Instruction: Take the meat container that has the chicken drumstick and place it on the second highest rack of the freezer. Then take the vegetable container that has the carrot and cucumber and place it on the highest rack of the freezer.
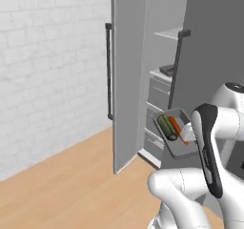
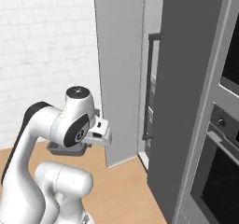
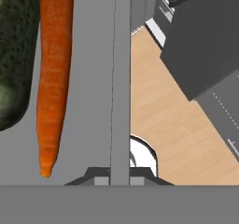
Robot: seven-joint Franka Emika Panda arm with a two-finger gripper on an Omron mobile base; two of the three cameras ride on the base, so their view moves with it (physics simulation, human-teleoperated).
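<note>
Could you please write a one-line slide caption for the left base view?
The arm holds a grey tray with cucumber and carrot before the open freezer.

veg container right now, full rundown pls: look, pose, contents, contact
The vegetable container is a shallow grey rectangular tray with a low raised rim, plastic-looking. It is held in the air in front of the open freezer, tilted, at about drawer height and below both shelves. Inside lie the dark green cucumber and the slim orange carrot, side by side lengthwise. The gripper is shut on one rim wall; in the hand view that wall runs straight up between the finger tips.
</note>
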